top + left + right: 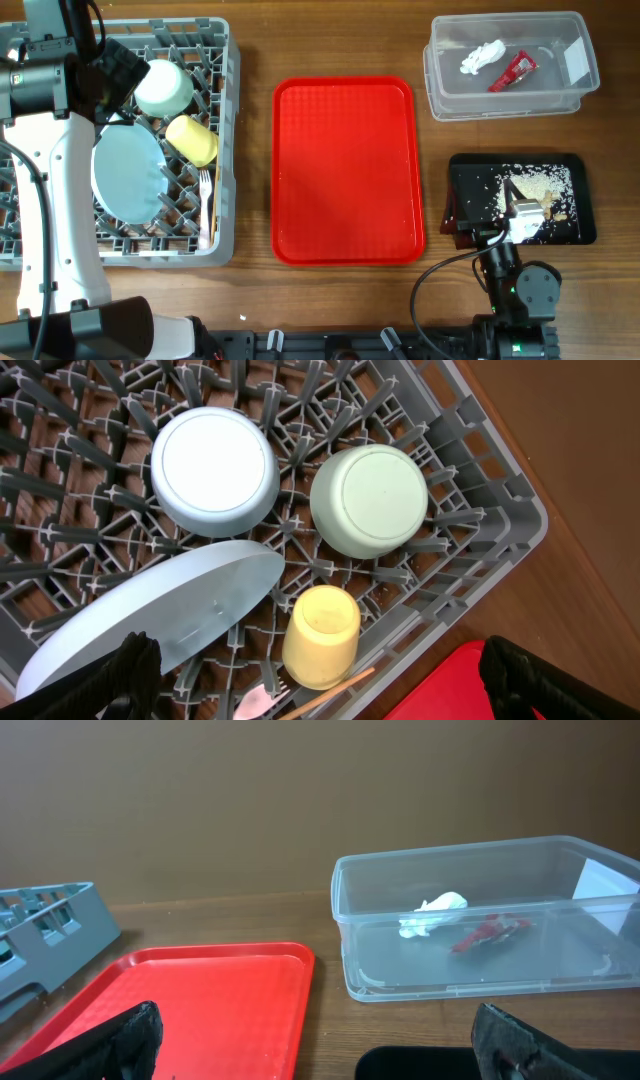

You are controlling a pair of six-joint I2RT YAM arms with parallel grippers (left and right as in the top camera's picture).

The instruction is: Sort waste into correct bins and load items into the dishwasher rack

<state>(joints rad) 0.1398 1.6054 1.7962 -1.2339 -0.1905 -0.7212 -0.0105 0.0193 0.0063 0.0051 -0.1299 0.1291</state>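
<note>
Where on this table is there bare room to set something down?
The red tray is bare, bordered by the rack on one side and the clear tub and black tray on the other. Bare table strips run along both its long sides and beyond its far edge. Crowded: the rack, packed with plate, cup and bowl; the black tray, strewn with scraps.

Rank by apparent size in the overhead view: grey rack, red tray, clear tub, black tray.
1. grey rack
2. red tray
3. clear tub and black tray: they look close. The tub stands taller, nearer the camera, so I'm leaving them unranked.
</note>
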